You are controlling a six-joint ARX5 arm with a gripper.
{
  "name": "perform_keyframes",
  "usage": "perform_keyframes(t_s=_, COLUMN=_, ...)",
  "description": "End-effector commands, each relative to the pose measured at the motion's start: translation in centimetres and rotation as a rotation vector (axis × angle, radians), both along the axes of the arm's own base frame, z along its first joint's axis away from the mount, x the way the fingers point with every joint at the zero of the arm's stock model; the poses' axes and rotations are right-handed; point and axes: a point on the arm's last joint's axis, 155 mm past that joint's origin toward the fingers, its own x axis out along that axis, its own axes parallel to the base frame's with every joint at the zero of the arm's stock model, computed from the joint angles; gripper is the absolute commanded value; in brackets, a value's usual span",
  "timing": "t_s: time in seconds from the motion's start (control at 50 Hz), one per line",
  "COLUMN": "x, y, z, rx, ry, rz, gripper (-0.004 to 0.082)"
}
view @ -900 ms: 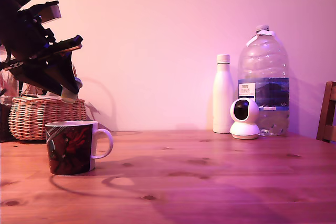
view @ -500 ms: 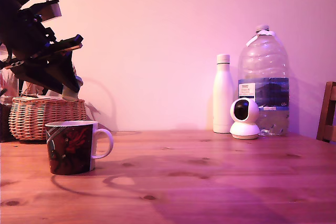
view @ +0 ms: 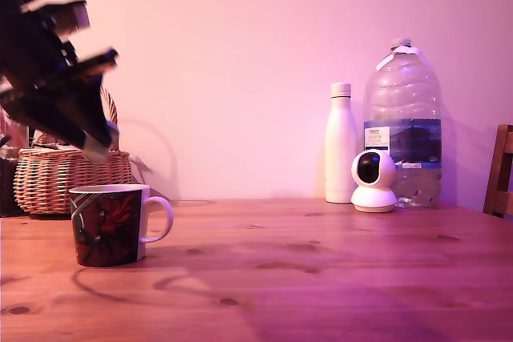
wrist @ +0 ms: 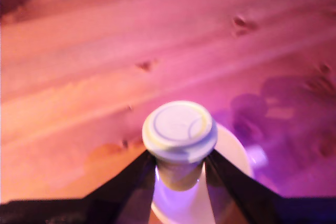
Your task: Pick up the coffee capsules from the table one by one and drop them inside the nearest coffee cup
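At the exterior view's upper left, the blurred gripper (view: pixel 98 148) is closed on the coffee capsule (wrist: pixel 179 136) just above the coffee cup (view: pixel 108 224), its jaws clamping the tapered body under the rim of what is probably a light, stiff, slightly slippery pod.

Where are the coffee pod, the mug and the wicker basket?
coffee pod (wrist: pixel 179 125): wrist view, on its flat round lid.
mug (view: pixel 106 227): exterior view, on its red-and-black side.
wicker basket (view: pixel 56 175): exterior view, on its woven front.
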Motion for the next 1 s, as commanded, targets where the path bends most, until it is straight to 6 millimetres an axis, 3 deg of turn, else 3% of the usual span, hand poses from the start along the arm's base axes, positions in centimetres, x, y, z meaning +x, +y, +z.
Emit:
perform_keyframes(t_s=0.0, x=-0.9, y=-0.1, z=-0.3, rx=0.012, ry=0.01, rz=-0.028, gripper=0.0198)
perform_keyframes(t_s=0.48, x=-4.3, y=-1.8, z=-2.2, rx=0.078, ry=0.117, rz=-0.126, gripper=0.0198)
perform_keyframes(t_s=0.98, x=-3.4, y=-1.8, z=-1.7, rx=0.138, ry=0.204, rz=-0.146, gripper=0.0198)
